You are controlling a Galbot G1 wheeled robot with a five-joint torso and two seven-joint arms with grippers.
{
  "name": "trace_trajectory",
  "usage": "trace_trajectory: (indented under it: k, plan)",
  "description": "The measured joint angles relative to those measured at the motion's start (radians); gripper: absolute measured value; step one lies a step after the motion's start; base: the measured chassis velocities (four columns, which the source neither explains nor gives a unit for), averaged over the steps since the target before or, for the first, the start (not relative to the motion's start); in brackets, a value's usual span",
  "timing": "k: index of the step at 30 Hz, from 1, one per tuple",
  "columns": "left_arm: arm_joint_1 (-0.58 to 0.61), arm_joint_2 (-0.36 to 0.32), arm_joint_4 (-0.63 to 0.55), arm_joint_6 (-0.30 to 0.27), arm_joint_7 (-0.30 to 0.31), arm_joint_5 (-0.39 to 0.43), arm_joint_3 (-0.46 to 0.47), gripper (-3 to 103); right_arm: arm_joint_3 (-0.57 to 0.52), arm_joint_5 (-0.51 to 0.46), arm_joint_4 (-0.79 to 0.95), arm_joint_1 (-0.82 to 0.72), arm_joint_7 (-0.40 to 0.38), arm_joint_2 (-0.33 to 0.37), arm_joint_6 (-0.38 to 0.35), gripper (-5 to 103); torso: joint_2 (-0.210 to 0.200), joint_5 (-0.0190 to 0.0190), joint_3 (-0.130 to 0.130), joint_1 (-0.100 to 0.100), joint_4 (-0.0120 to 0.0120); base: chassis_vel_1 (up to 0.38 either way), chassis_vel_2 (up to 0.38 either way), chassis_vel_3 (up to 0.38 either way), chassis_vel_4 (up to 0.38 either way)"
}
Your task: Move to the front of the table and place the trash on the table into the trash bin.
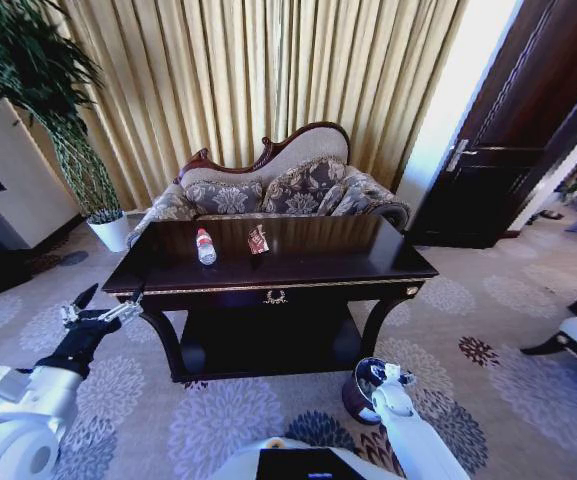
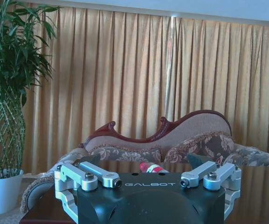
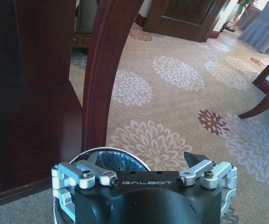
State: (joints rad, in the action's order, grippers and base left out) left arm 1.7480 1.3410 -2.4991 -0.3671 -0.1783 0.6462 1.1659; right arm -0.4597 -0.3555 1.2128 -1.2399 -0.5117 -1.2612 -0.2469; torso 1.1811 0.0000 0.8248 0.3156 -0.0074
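**Robot at the table front, both grippers empty**

As you look down from the head camera, the right gripper [image 1: 393,378] sits nearest, low by the table's front right leg, directly over the small round dark bin with the shiny metal rim [image 1: 360,385]; its fingers stand apart, nothing between them. Your right wrist view puts that rim [image 3: 107,150] just beyond the open fingers, beside the curved leg. The left gripper [image 1: 98,306] hovers off the table's front left corner, fingers spread wide and empty. Next comes the low glossy near-black table with gold trim and wreath emblem [image 1: 368,262]. On its top, toward the back, lies the trash: a clear plastic bottle with a red cap [image 1: 205,246] and, near it, a reddish-brown crumpled wrapper [image 1: 258,239]. Beyond them stands a patterned sofa [image 1: 278,185].
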Motion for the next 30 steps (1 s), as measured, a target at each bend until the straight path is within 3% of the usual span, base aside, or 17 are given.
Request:
trace_trajectory:
  k: [8, 9, 15, 18, 30]
  plan:
    - [-0.004, 0.001, 0.004, 0.0, 0.0, 0.0, 0.0, 100, -0.001, -0.076, 0.142, -0.039, 0.015, 0.033, 0.015, 100, 0.0, 0.0, 0.0, 0.0, 0.0, 0.0, 0.0, 0.0, 0.0]
    - [-0.004, 0.003, 0.004, 0.0, 0.0, 0.0, 0.0, 100, -0.003, -0.115, 0.228, -0.055, 0.024, 0.047, 0.028, 100, 0.0, 0.0, 0.0, 0.0, 0.0001, 0.0, 0.0, 0.0, 0.0]
    - [0.0, 0.002, 0.001, 0.009, 0.004, 0.002, 0.003, 100, -0.009, -0.127, 0.465, -0.117, 0.064, 0.095, 0.067, 100, 0.0, 0.0002, 0.0, 0.0, -0.0003, 0.0, 0.0, 0.0, 0.0]
    - [-0.007, 0.001, 0.0, 0.015, 0.023, 0.004, 0.005, 100, -0.009, -0.151, 0.704, -0.195, 0.094, 0.132, 0.078, 100, 0.0, -0.0001, 0.0, 0.0, 0.0, 0.0, 0.0, 0.0, 0.0]
    - [-0.013, 0.009, -0.001, 0.01, 0.029, 0.005, 0.005, 100, -0.045, -0.174, 1.158, -0.368, 0.1, 0.221, 0.053, 100, 0.0, -0.0002, 0.0, 0.0, 0.0, 0.0, 0.0, 0.0, 0.0]
